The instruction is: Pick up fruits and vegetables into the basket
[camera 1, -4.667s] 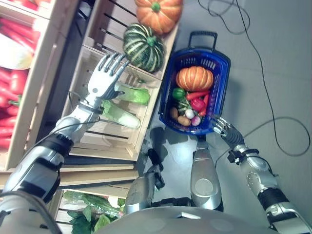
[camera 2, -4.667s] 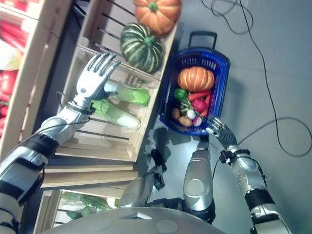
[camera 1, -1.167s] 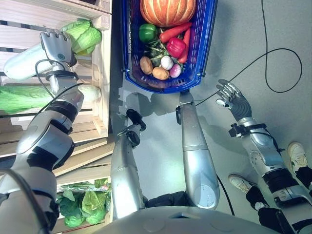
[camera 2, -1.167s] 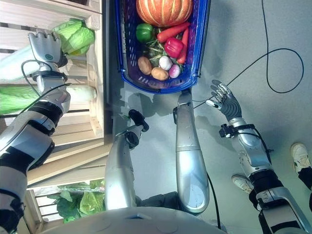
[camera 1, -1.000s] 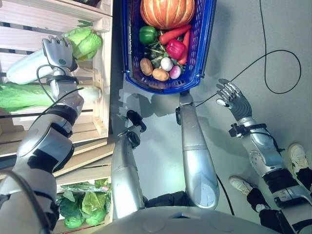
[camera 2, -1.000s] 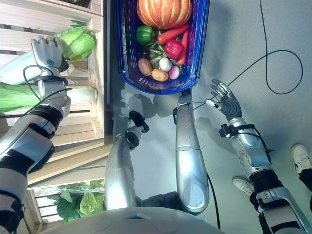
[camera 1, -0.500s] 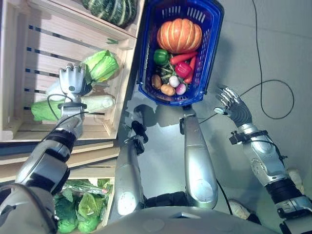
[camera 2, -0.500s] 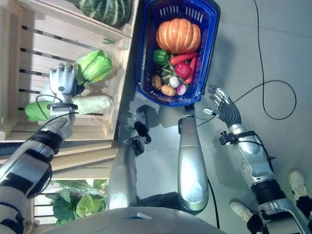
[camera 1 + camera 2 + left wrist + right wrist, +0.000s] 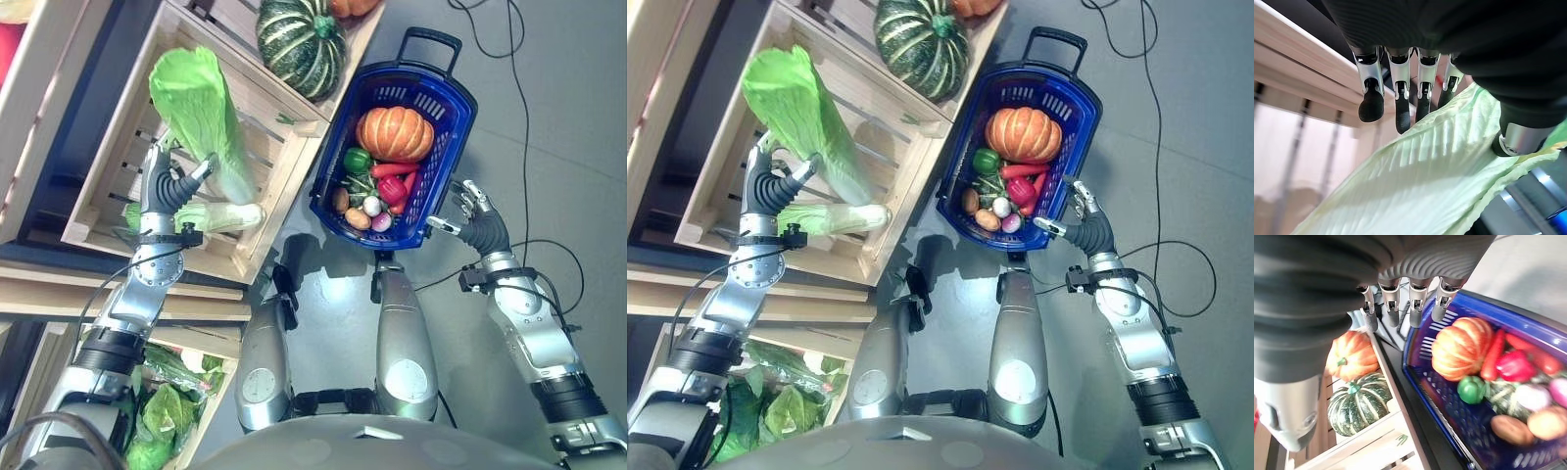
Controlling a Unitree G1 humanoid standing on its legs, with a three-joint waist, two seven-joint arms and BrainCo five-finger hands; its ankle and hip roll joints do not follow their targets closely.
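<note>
The left hand (image 9: 165,189) curls its fingers (image 9: 1400,105) and thumb around a pale green cabbage (image 9: 201,113), holding it above the wooden crate (image 9: 103,176). The right hand (image 9: 476,221) hovers with relaxed, spread fingers beside the blue basket (image 9: 453,127), which holds an orange pumpkin (image 9: 394,134) and smaller vegetables.

This looks like a mock greengrocer's shop. Pale wooden crates (image 9: 284,147) stand in tiers as display shelving, stocked with a striped green squash (image 9: 302,44), an orange pumpkin (image 9: 1351,356) and long cabbages (image 9: 211,216), with leafy greens (image 9: 162,431) in a lower crate. A blue plastic shopping basket (image 9: 454,127) with a black handle sits on a plain grey floor (image 9: 549,117), just past the right hand's fingertips (image 9: 1400,317), already loaded with produce.
</note>
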